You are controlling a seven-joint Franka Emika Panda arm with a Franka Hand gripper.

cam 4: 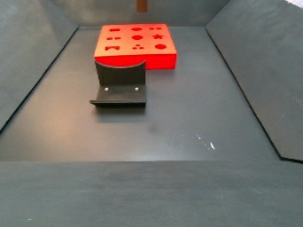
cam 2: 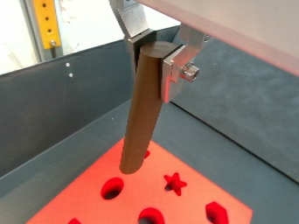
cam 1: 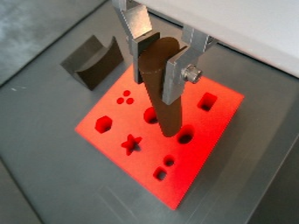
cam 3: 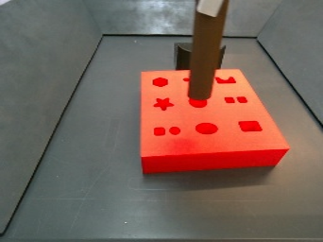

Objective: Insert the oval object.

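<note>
In a wrist view, the small dark grey curved block (cam 1: 93, 61) is sitting on the dark floor (cam 1: 47, 149) just beside the red block (cam 1: 198, 157), w/ the gripper (cam 1: 162, 66) over the block's mid area. Its silver fingers (cam 1: 139, 33) are clamping the oval object (cam 1: 163, 87), a slim brown peg, which is hanging upright w/ its lower end in the air above the red block. In a side view the peg (cam 3: 205, 52) is standing over the red block (cam 3: 209, 132), lower tip in the air. In a side view from farther off, the curved block (cam 4: 120, 84) is lying in front of the red block (cam 4: 136, 44).
</note>
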